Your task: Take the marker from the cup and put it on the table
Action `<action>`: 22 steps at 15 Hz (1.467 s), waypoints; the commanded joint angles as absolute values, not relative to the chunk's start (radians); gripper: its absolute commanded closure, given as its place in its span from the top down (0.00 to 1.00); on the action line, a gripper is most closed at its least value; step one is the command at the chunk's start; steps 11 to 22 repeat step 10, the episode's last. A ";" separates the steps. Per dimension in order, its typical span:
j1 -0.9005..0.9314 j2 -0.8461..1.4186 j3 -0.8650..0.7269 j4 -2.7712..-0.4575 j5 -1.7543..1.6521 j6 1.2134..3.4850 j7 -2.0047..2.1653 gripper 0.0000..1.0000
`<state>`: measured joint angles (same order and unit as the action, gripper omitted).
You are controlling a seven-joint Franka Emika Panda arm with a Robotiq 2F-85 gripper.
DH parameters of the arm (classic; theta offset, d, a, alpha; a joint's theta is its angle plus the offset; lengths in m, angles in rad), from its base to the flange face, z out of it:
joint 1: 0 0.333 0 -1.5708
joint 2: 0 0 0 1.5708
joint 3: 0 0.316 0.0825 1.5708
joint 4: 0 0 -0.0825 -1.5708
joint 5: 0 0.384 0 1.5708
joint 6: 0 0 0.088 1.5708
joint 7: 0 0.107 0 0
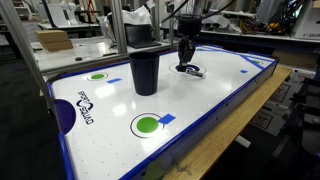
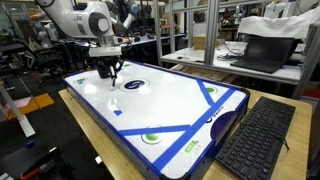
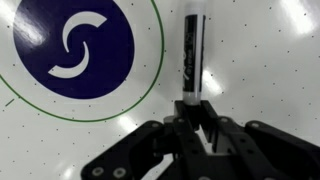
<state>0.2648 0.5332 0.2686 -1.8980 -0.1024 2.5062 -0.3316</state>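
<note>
The dark navy cup (image 1: pixel 145 72) stands upright on the white table (image 1: pixel 215 100) near the middle. My gripper (image 1: pixel 186 62) is beyond the cup, low over the table beside the blue round logo (image 1: pixel 192 71). In the wrist view the fingers (image 3: pixel 200 112) are closed around the white end of the black marker (image 3: pixel 194 55), which points away from them over the table surface (image 3: pixel 270 70). The blue logo (image 3: pixel 73 46) lies to the marker's left. In an exterior view the gripper (image 2: pixel 108 72) hangs over the middle of the table (image 2: pixel 170 105).
The table has a raised blue rim (image 1: pixel 240 95) and green circles (image 1: pixel 147 124). A wooden bench (image 1: pixel 250 130) runs along it. A keyboard (image 2: pixel 258 140) and a laptop (image 2: pixel 262 50) lie beside the table. A cardboard box (image 1: pixel 54 40) sits behind.
</note>
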 commanded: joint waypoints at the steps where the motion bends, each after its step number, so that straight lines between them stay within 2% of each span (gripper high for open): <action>1: 0.231 0.581 0.302 -1.881 -0.062 2.602 -0.357 0.05; 2: 0.210 0.591 0.326 -1.888 -0.038 2.665 -0.382 0.44; 4: 0.163 0.605 0.385 -1.904 0.007 2.792 -0.440 0.51; 10: 0.073 0.571 0.502 -1.929 0.023 2.901 -0.471 0.93; 22: 0.073 0.571 0.502 -1.929 0.023 2.901 -0.471 0.93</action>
